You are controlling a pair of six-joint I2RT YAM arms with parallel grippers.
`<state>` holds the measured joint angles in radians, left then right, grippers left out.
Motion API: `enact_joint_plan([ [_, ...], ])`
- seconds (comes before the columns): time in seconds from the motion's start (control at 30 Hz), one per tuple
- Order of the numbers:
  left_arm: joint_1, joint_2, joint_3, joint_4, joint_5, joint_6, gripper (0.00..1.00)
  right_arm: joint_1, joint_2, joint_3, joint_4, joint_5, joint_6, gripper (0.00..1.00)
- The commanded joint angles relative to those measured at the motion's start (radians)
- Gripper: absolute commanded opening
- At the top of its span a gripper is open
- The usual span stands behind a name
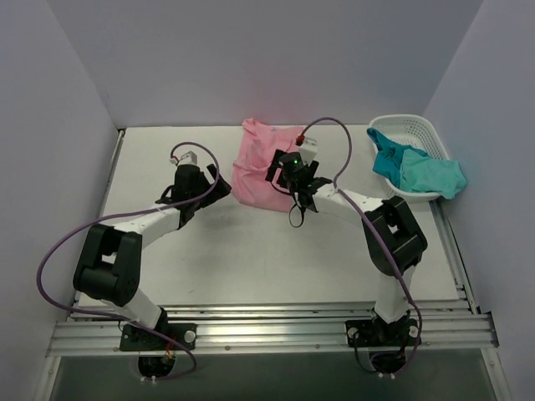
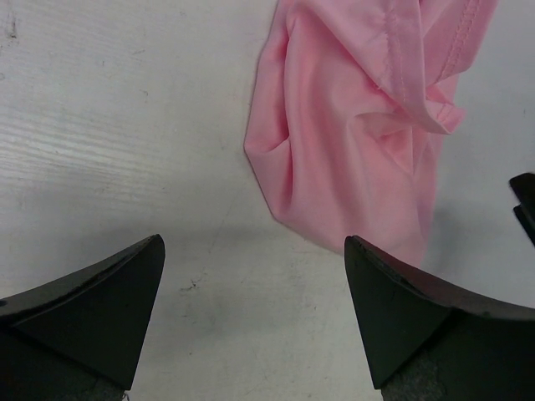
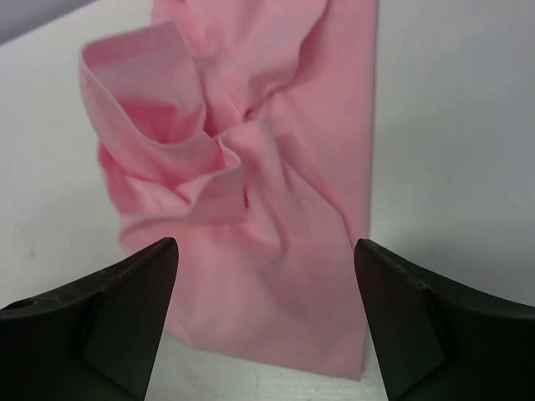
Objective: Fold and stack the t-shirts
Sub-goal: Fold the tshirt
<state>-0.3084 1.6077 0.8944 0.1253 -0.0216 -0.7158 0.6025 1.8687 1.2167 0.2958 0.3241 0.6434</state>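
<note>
Pink t-shirt (image 1: 259,171) crumpled on table (image 1: 251,259) | my left gripper (image 2: 254,242) gaping beside it — empty | my right gripper (image 3: 266,251) spread over it — nothing pinched

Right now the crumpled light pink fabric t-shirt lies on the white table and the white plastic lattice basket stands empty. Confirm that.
Not empty: the top external view shows the white plastic lattice basket holding teal and turquoise fabric t-shirts. The crumpled light pink fabric t-shirt does lie on the white table.

The pink t-shirt (image 3: 276,251) is smooth thin cloth, the table (image 2: 125,125) matt and scuffed
</note>
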Motion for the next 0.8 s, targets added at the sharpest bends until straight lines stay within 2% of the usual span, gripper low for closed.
enact_joint_plan([
  [0.0, -0.003, -0.015, 0.021, 0.053, -0.005, 0.027, 0.98, -0.013, 0.032, 0.108, 0.011, -0.005, -0.036, 0.82],
  [0.2, -0.003, -0.003, 0.028, 0.053, -0.005, 0.033, 0.98, -0.043, 0.13, 0.178, 0.0, -0.036, -0.034, 0.8],
  [0.77, -0.001, 0.031, 0.029, 0.073, 0.0, 0.036, 0.98, -0.069, 0.225, 0.121, 0.066, -0.085, -0.004, 0.7],
])
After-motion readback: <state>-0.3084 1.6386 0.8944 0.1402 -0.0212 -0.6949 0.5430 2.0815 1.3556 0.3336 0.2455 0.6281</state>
